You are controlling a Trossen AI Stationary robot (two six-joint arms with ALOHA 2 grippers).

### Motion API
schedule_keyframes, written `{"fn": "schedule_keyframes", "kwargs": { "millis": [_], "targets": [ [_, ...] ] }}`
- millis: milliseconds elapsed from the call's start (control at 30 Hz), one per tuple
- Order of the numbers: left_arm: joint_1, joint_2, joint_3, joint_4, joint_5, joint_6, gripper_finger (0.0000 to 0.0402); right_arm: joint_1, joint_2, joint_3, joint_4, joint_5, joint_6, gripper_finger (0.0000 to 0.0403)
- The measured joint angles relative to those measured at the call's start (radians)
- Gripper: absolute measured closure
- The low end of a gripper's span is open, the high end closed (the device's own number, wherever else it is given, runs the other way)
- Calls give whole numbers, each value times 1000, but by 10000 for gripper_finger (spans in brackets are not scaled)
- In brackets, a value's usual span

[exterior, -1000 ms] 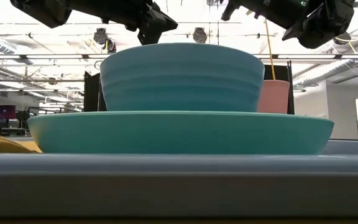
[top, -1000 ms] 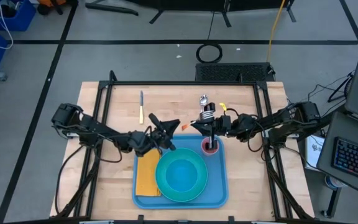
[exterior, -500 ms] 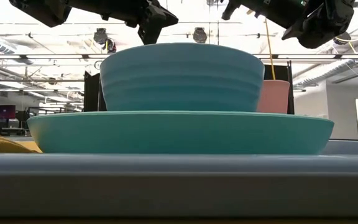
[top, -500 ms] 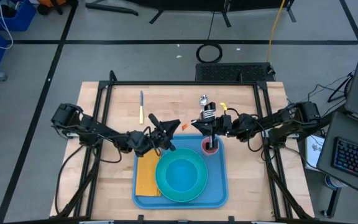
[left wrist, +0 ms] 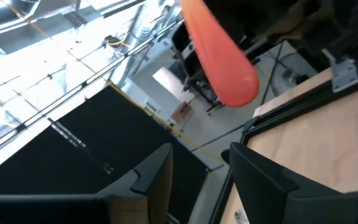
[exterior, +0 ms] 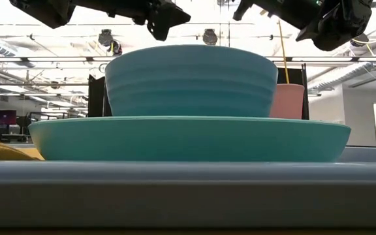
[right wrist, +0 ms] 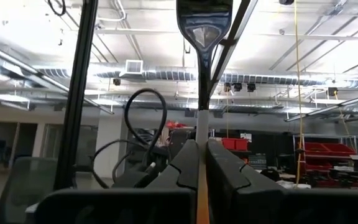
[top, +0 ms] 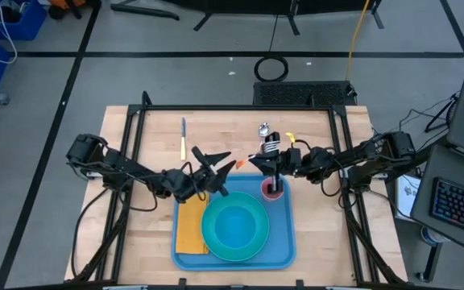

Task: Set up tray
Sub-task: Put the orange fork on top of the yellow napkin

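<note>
The light-blue tray is lying flat on the wooden worktop, toward its near edge. A round turquoise plate is sitting inside the tray, and a turquoise bowl is resting on the plate. A folded yellow-orange napkin is lying along the tray's left portion, touching the plate. A pink cup is standing in the tray's far right corner, just beside the bowl.

The left pincer is hovering over the tray's far left corner with its fingers spread apart. An orange utensil is showing at its tip; in the left wrist view its rounded end is sitting beyond the parted fingers, and whether they are touching it cannot be told.

The right pincer is positioned directly above the pink cup, clamped shut on a fork with an orange handle; in the right wrist view the fork's head is rising past the closed fingers.

A blue and yellow utensil is lying on the bare worktop, well apart from the tray.
</note>
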Motion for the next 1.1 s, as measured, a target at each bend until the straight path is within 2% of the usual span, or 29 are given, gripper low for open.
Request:
{"fn": "schedule_keyframes", "kwargs": {
  "millis": [200, 300, 700, 1100],
  "targets": [
    [0, 0, 0, 6, 46, 2, 248, -8, 0, 2, 28, 5, 74, 399],
    [0, 0, 0, 17, 62, 16, 260, -16, 0, 14, 19, 41, 123, 399],
    [3, 0, 0, 73, 109, 42, 270, -34, 0, 19, 2, 85, 130, 399],
    [24, 0, 20, 62, 103, 10, 270, -34, 0, 19, -11, 109, 125, 399]
  ]
}}
